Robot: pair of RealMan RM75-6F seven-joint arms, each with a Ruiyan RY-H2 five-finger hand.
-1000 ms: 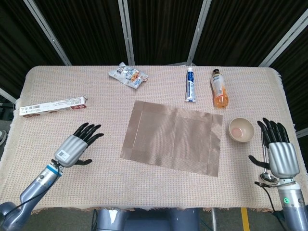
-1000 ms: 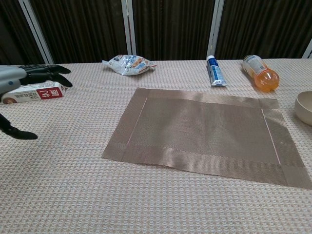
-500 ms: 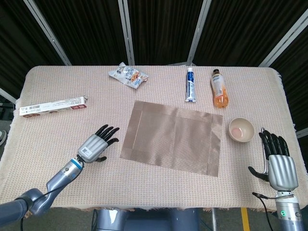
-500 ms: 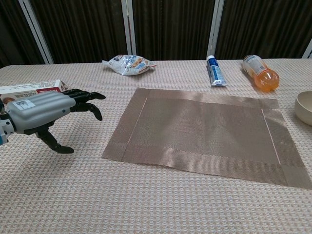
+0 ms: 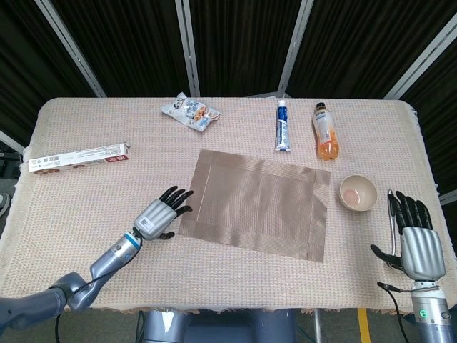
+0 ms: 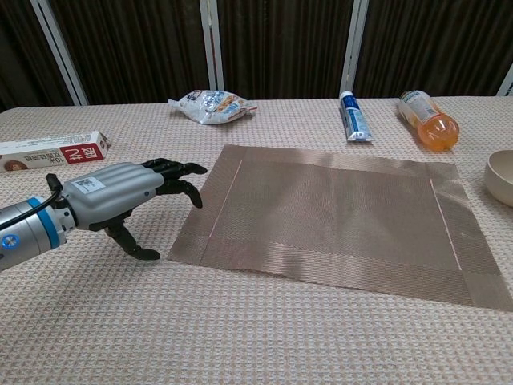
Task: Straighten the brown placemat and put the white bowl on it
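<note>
The brown placemat (image 5: 255,203) (image 6: 337,217) lies skewed in the middle of the table, its right side lower than its left. My left hand (image 5: 161,213) (image 6: 120,195) hovers open just off the mat's left edge, fingers spread toward it and not touching. The white bowl (image 5: 357,192) (image 6: 501,176) stands upright on the table to the right of the mat. Below the bowl, at the table's right edge, my right hand (image 5: 415,240) is open and holds nothing; the chest view does not show it.
Along the far side lie a snack bag (image 5: 190,111), a toothpaste tube (image 5: 283,126) and an orange drink bottle (image 5: 325,131). A long red and white box (image 5: 78,157) lies at the left. A spoon (image 5: 390,214) lies by the right hand.
My left hand has moved right across the table to the placemat's left edge. My right hand has drawn back only slightly toward the near right edge. Mat and bowl are unmoved.
</note>
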